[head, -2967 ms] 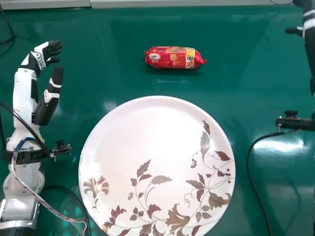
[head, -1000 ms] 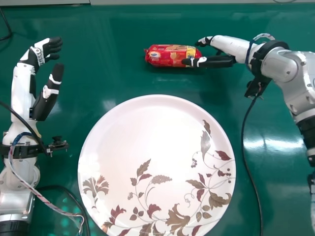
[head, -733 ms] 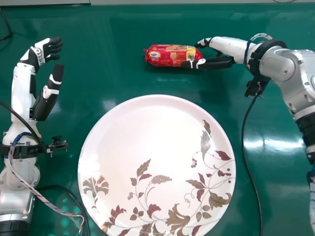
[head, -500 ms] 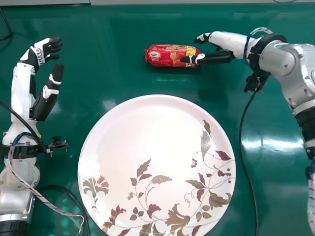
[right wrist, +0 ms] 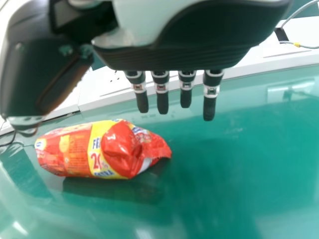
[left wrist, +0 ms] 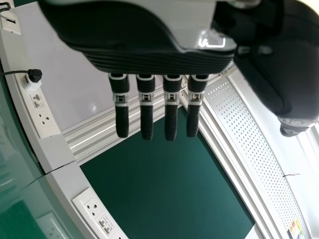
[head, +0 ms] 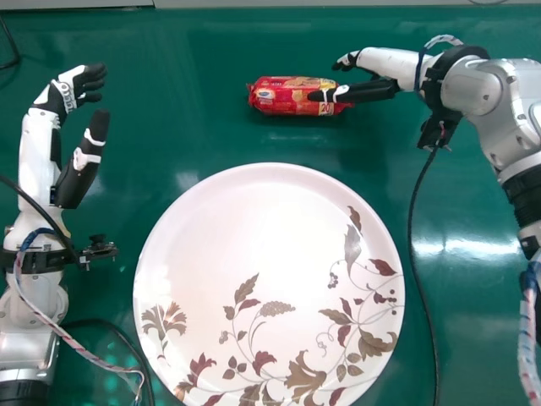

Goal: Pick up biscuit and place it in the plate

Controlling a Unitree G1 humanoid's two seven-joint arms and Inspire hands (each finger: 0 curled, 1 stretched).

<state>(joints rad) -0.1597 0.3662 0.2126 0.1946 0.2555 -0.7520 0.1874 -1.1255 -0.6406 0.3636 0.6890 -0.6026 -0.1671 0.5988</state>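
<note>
Green tabletop [head: 177, 135] carries floral plate [head: 254, 220]. Left of plate: left hand [head: 74, 179], digits loosely extended, holding nothing. Beyond plate, rightward: right hand [head: 372, 90], fingers straight, gripping nothing. Red biscuit packet [head: 283, 96] lies beyond plate, right end at right thumb; contact unclear.

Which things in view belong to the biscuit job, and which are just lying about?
Part of the job:
- red biscuit packet, on the table beyond the plate
- floral plate, the target
- right hand, open at the packet's right end

Not part of it:
- left hand, open, off to the left
- black cable, far left corner
- wall sockets
</note>
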